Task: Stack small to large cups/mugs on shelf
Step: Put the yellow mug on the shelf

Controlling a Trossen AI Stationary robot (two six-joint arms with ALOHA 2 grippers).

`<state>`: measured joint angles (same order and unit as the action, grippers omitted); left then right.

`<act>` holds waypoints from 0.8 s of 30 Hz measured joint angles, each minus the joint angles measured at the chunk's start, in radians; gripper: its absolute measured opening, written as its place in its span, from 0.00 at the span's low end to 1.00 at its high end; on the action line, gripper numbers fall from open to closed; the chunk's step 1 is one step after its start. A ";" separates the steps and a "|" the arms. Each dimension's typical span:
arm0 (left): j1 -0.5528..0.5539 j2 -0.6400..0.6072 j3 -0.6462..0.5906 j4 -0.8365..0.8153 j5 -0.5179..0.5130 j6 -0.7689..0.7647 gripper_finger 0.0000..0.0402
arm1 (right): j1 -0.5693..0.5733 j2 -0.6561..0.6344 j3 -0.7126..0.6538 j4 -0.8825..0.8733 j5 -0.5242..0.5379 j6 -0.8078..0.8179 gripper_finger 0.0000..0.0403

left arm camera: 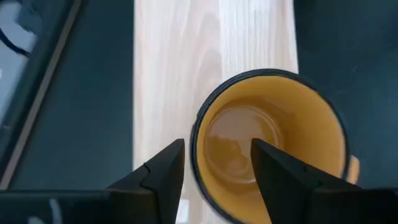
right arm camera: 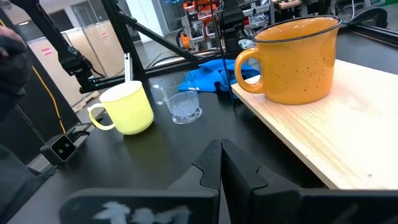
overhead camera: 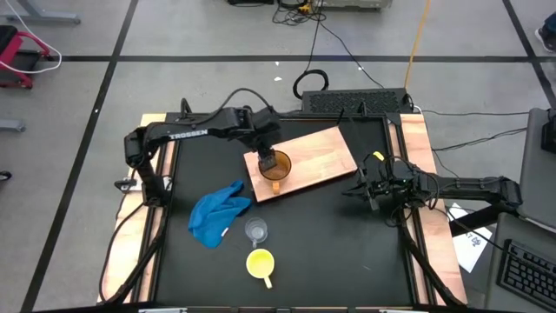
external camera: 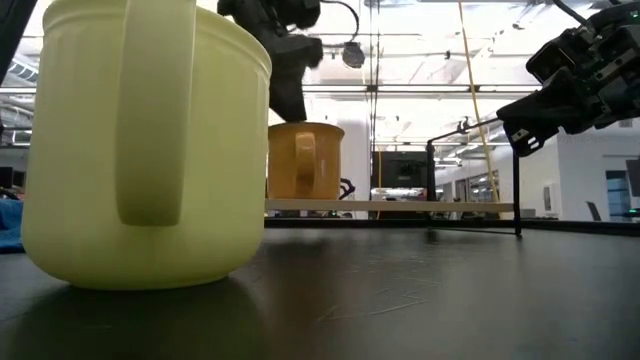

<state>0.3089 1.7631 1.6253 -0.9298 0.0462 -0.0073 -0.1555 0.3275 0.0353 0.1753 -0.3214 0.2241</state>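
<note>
High view shows your left end effector (overhead camera: 271, 162) spread wide around the orange mug's (overhead camera: 277, 166) rim on the shelf (overhead camera: 326, 152), so next fetch the yellow mug (overhead camera: 260, 263) near the desk's front edge.

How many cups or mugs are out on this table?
3. The orange-brown mug stands on the wooden board; the clear plastic cup and the yellow mug sit on the black tabletop. None seems hidden.
</note>
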 joint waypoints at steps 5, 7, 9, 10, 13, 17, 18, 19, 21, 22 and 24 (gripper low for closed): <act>0.001 -0.112 0.001 0.014 -0.042 0.032 0.46 | 0.000 0.000 0.000 0.000 0.000 0.000 0.00; 0.001 -0.155 0.001 0.022 -0.048 0.038 0.46 | 0.000 0.000 0.000 0.000 0.000 0.000 0.00; 0.001 -0.195 0.002 0.025 -0.048 0.041 0.46 | 0.000 0.000 0.000 0.000 0.000 0.000 0.00; 0.000 -0.211 0.002 0.025 -0.048 0.043 0.46 | 0.000 0.000 0.000 0.000 0.000 0.000 0.00; -0.004 -0.257 0.002 0.021 -0.048 0.044 0.46 | 0.000 0.000 0.000 0.000 0.001 0.000 0.00; -0.024 -0.293 0.002 0.002 -0.049 0.056 0.35 | 0.000 0.000 0.000 0.000 0.001 0.003 0.00; -0.030 -0.301 0.001 -0.003 -0.049 0.063 0.30 | 0.000 0.000 0.000 0.000 0.001 0.003 0.00; -0.040 -0.309 0.001 0.005 -0.051 0.069 0.23 | 0.000 0.000 0.000 0.000 0.001 0.004 0.00; -0.053 -0.327 0.001 0.034 -0.063 0.078 0.09 | 0.000 0.000 0.000 0.000 0.001 0.004 0.00; -0.059 -0.339 0.000 0.036 -0.072 0.078 0.05 | 0.000 0.000 0.000 0.000 0.001 0.004 0.00; -0.077 -0.358 -0.014 0.071 -0.086 0.084 0.03 | 0.000 0.000 0.000 0.000 0.001 0.004 0.00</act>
<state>0.2315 1.4049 1.6111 -0.8586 -0.0394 0.0770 -0.1553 0.3275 0.0353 0.1753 -0.3206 0.2279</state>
